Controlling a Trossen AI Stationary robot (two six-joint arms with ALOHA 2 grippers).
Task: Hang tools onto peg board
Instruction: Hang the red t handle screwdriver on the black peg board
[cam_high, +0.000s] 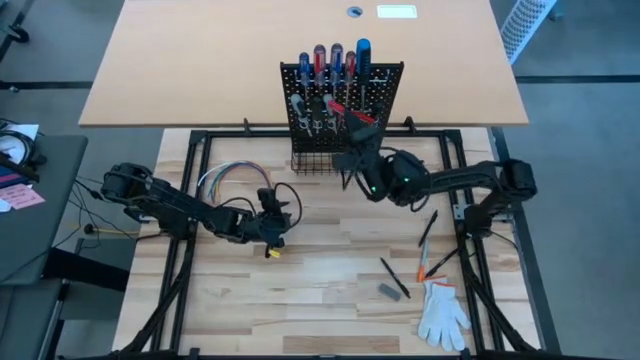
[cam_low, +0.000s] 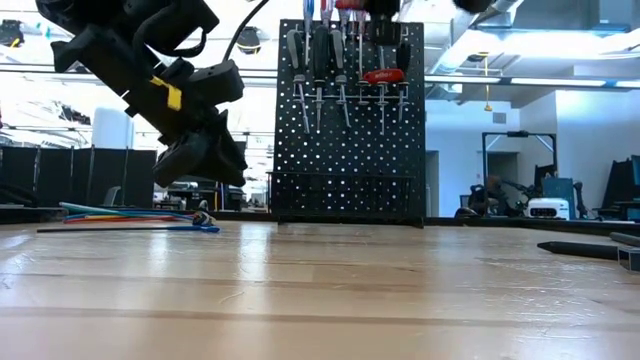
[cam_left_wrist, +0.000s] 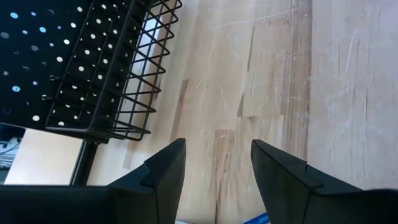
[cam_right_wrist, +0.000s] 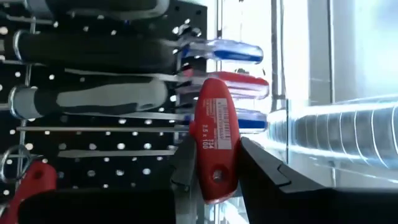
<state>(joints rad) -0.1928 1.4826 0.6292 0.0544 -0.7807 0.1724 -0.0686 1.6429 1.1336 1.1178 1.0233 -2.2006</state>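
Red T-handle driver (cam_right_wrist: 214, 146) sits clenched between the fingers of the right gripper (cam_right_wrist: 214, 186), raised at the face of the black peg board (cam_high: 385, 85). Beyond the gripper, screwdrivers with blue and red handles (cam_right_wrist: 227, 53) and black-and-grey handles (cam_right_wrist: 93, 96) hang in the board's rings. Behind the right gripper, loose tools (cam_high: 395, 278) and a white glove (cam_high: 441, 312) lie on the wooden table (cam_high: 320, 300). The left gripper (cam_left_wrist: 214, 171) hovers released, near the wire basket (cam_left_wrist: 124, 81).

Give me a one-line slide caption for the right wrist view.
Right gripper holds a red-handled tool at the peg board, beside screwdrivers already hung.
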